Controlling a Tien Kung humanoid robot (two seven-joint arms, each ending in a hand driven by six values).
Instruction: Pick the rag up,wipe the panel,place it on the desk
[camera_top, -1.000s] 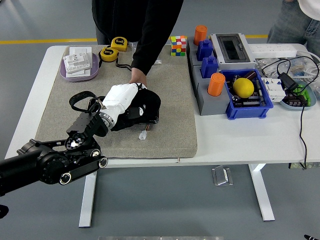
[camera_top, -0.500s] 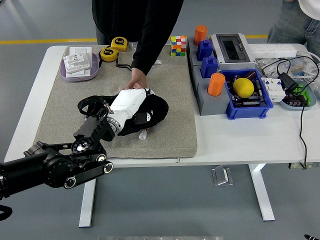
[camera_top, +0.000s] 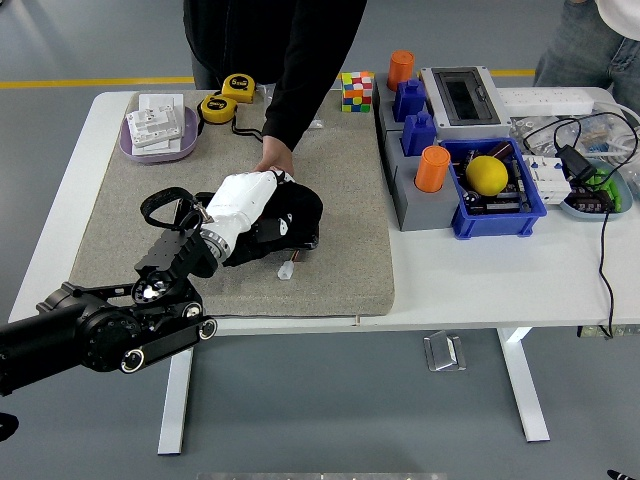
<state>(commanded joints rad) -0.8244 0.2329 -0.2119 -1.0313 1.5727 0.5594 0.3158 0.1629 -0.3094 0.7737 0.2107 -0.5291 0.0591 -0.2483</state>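
Note:
A black rag (camera_top: 296, 212) lies bunched on a shiny black panel on the grey-brown felt mat (camera_top: 345, 230) in the middle of the table. My left hand (camera_top: 243, 203), white-backed on a black arm reaching in from the lower left, lies on top of the rag with its fingers curled into the cloth. A person's hand (camera_top: 273, 159), in a black sleeve, rests on the panel at the rag's far edge, touching my hand. A small pale object (camera_top: 286, 270) lies on the mat just in front of the rag. My right arm is out of view.
A purple tray (camera_top: 135, 146) of white boxes and two yellow tape measures (camera_top: 217, 106) sit at the back left. A colour cube (camera_top: 357, 91), a grey stand with orange cylinders (camera_top: 433, 169), a blue bin with a yellow ball (camera_top: 487, 175) and cables (camera_top: 600, 230) fill the right.
My left hand slid right across the panel with the rag, then back left to about where it was. The person's hand stayed at the rag's far edge.

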